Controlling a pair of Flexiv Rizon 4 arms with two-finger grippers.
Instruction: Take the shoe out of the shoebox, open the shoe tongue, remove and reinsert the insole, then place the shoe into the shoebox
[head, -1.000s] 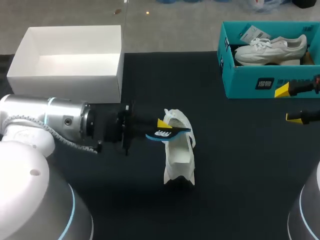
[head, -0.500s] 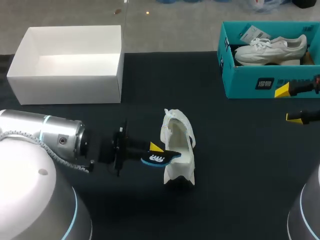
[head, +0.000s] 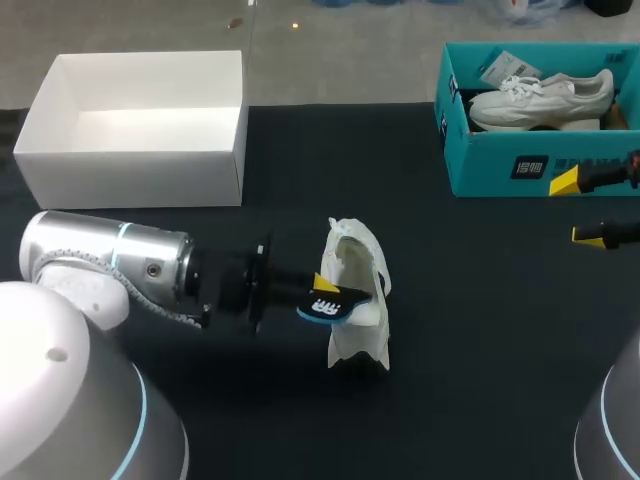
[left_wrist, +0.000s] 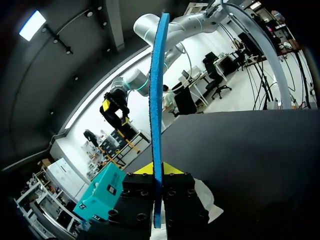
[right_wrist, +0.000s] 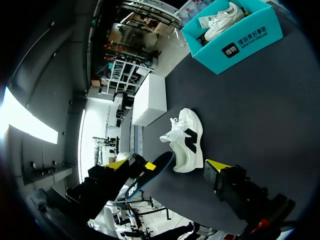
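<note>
While the left gripper (head: 325, 288) clamps the blue insole (head: 322, 307) edge-on between its fingers, the white shoe (head: 357, 295) stands on the table (head: 480, 330) just ahead of them, the insole's far end right beside it. Well apart, the right gripper (head: 578, 209) hangs with fingers spread, empty. Just beyond them sits the teal shoebox (head: 520, 165), holding a second shoe (head: 540, 98).

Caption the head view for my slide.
Left gripper grips the blue insole by the white shoe on the dark table.
</note>
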